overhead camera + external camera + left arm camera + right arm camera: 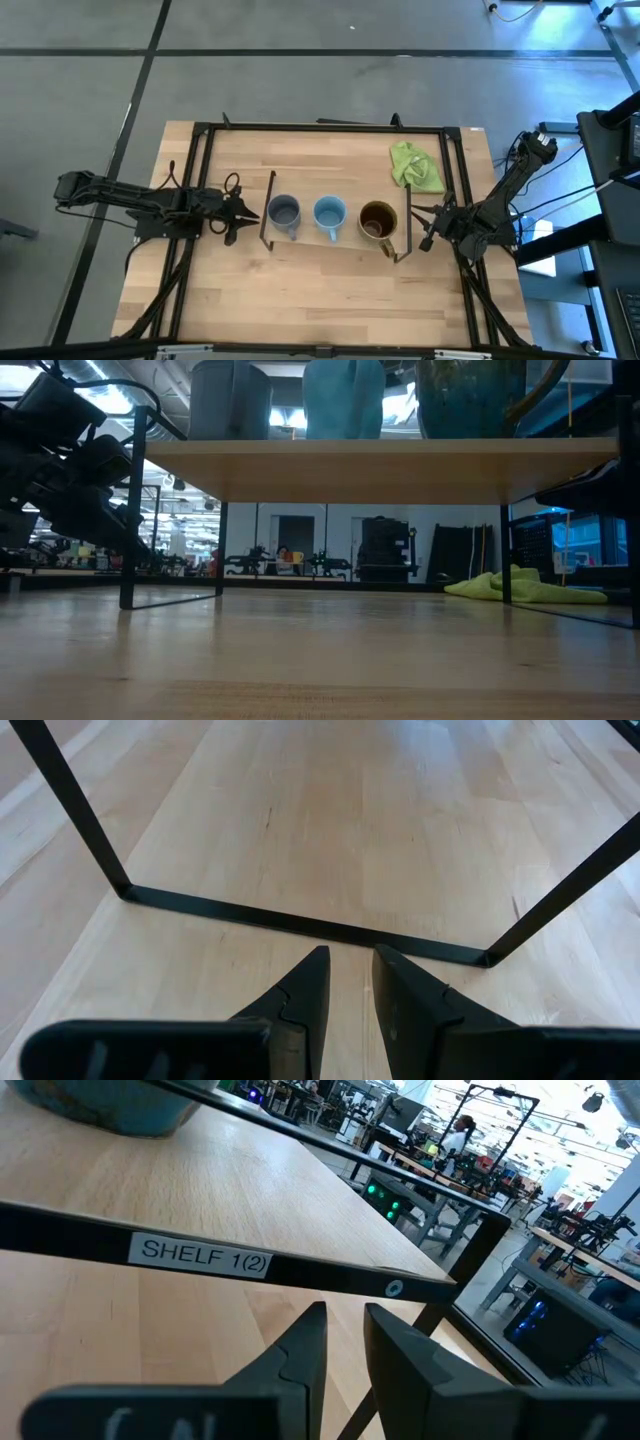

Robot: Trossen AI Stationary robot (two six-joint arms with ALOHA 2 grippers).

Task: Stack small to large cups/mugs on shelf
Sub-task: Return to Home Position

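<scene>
Shelf (340, 238) carries all three: brown mug (378, 220) right, light blue mug (329, 213) middle, grey-blue mug (284, 212) left, in a row. Looks done to me. My left gripper (243, 212) and right gripper (424, 226) sit beside the shelf ends, fingers a narrow slit apart, holding nothing.

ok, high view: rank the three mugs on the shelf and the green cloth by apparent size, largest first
1. Crumpled lime-green cloth, biggest footprint.
2. Brown mug with glossy dark inside, widest of the mugs.
3. Light blue mug and dark grey-blue mug: too alike to rank from above.
All mugs stand on the light-wood shelf.
</scene>
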